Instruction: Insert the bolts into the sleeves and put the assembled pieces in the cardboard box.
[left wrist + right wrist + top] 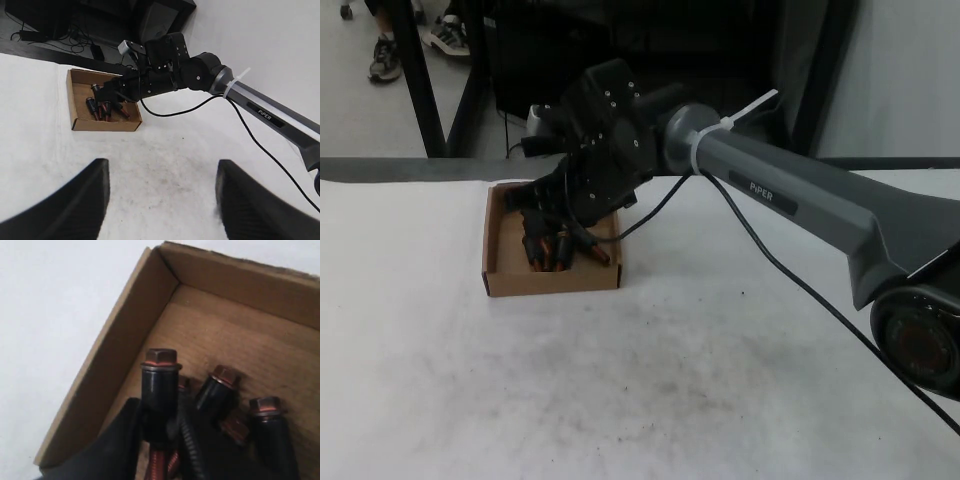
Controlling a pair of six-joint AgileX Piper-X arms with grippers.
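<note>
The cardboard box (550,282) stands left of the bench's centre, with several assembled pieces (548,250) lying in it, each a black sleeve with a copper bolt head. My right gripper (161,426) is down inside the box (125,335), shut on one assembled piece (160,385) held above the others (220,390). From above, the right gripper (552,215) hangs over the box's middle. My left gripper (160,200) stands open and holds nothing, well back from the box (80,122) over bare bench, facing the right gripper (114,92).
The right arm (790,205) reaches across the bench from the right, and a black cable (770,262) hangs off it. The white bench top (650,390) spreads in front of the box. Black frame legs (420,80) stand behind the bench's back edge.
</note>
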